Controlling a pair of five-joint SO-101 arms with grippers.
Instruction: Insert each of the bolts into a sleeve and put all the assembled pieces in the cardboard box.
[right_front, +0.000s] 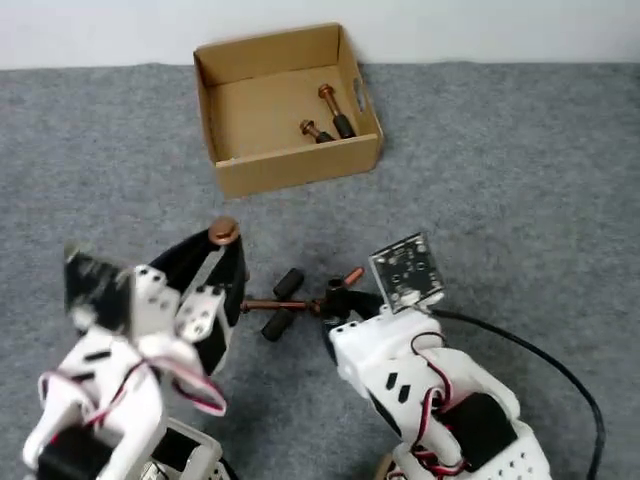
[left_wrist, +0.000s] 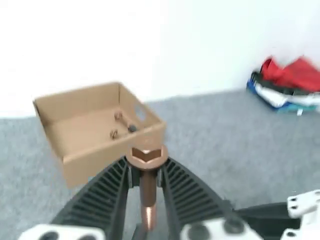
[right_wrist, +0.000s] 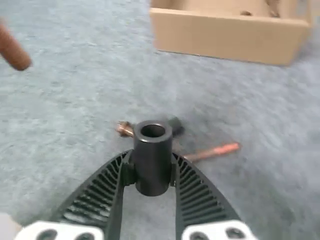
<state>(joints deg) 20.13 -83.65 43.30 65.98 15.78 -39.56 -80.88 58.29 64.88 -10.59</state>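
- Left gripper (left_wrist: 146, 172) is clamped on a bolt (left_wrist: 146, 156). The head sits on top of the fingertips, and the shank runs down between the fingers and out below.
- Right gripper (right_wrist: 151, 162) is closed round a sleeve (right_wrist: 152, 145), held off the table with the bore facing outward.
- The box holds two assembled pieces (right_front: 325, 115). Two loose bolts (right_front: 272, 305) and loose sleeves (right_front: 289, 282) lie between the arms.
- The bolt's tip sticks out free below the jaws, so the sleeve can probably reach the tip without a regrip.
- Risk: bolt and bore look out of line, so a skewed push could catch the rim or shove the sleeve through the fingers.
- Risk: the arms are close over the loose parts, and a low sweep could scatter them.
- The high view gives the arm spacing and the box contents.
- The right wrist view shows a clear bore, which the high view does not resolve.
- The left wrist view shows where the grip sits on the shank.
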